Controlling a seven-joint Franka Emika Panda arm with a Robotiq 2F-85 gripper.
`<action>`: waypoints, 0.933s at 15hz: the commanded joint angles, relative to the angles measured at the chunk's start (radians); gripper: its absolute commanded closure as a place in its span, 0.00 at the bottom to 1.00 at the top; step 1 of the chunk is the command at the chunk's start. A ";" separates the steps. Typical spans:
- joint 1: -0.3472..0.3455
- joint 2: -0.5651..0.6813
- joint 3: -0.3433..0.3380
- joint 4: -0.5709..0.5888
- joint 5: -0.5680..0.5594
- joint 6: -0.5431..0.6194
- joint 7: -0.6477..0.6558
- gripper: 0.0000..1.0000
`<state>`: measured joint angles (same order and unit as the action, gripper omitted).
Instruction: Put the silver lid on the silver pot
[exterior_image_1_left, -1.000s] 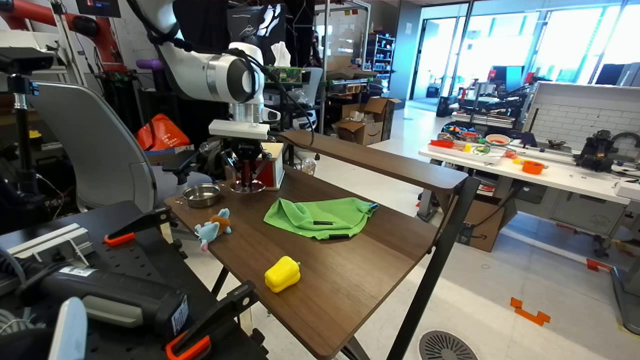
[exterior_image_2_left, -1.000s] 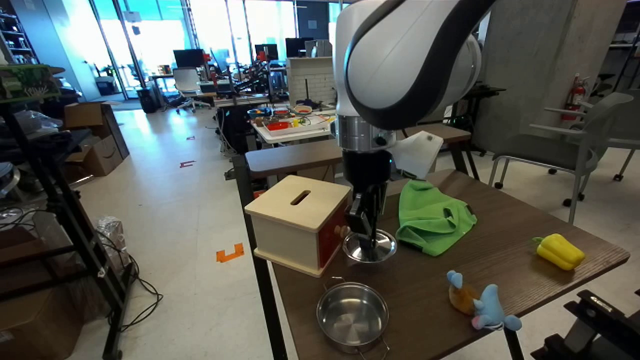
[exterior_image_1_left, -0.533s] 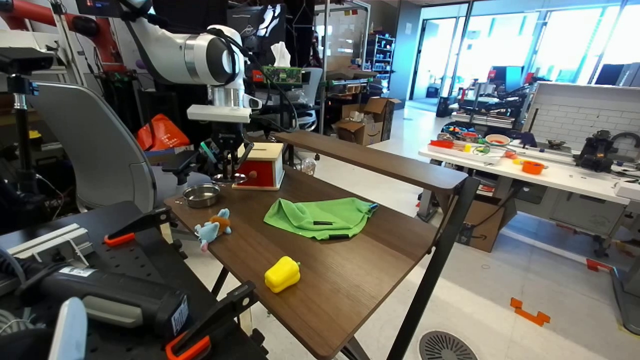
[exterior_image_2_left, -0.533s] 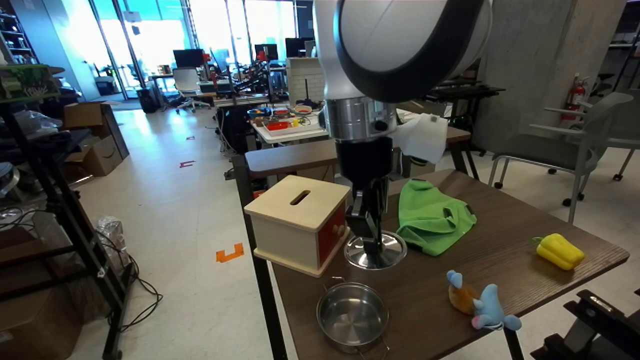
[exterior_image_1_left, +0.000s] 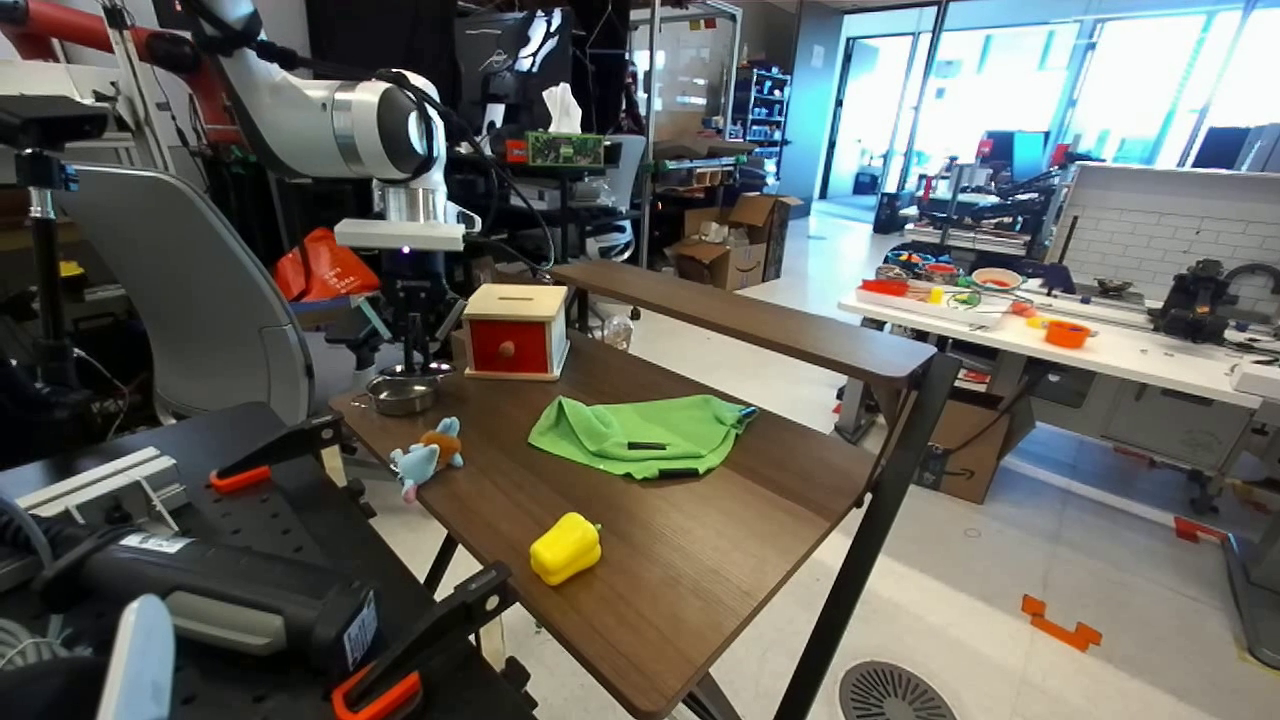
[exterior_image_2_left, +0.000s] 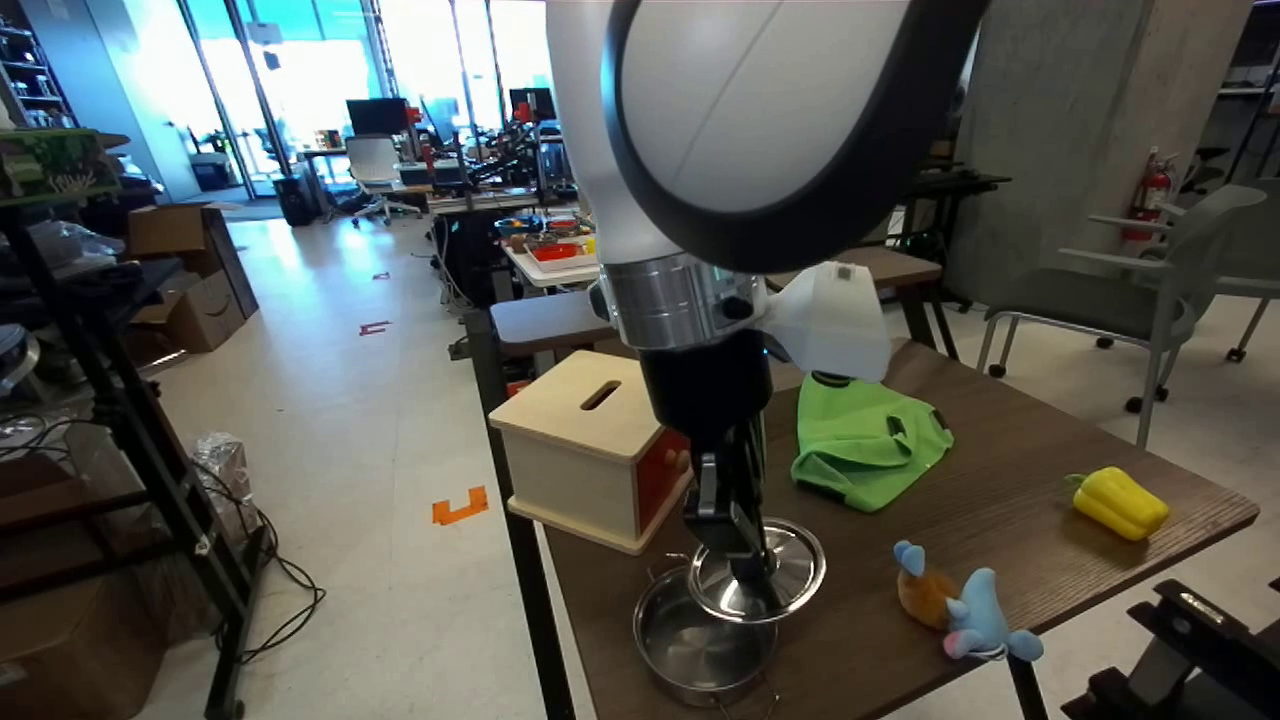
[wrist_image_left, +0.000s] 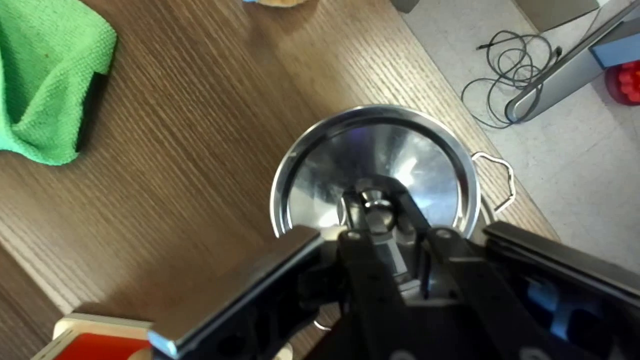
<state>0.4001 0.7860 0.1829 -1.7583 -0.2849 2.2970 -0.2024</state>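
Lid (wrist_image_left: 367, 152) hangs beneath the end effector (exterior_image_2_left: 752, 568) gripping its knob (wrist_image_left: 379, 216), partly over the pot (exterior_image_2_left: 695, 650).

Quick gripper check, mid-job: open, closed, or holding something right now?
Gripper: closed on the knob of the silver lid, holding it; the lid is not yet seated on the silver pot.

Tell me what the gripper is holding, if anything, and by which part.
The gripper holds the silver lid by the knob at its centre, one finger on each side.
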 joint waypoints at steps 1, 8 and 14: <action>0.015 0.027 0.008 0.033 -0.033 -0.041 -0.018 0.95; 0.013 0.091 0.026 0.088 -0.031 -0.027 -0.080 0.95; 0.028 0.090 0.036 0.084 -0.049 0.024 -0.089 0.95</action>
<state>0.4158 0.8663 0.2158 -1.6904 -0.3011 2.3002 -0.2872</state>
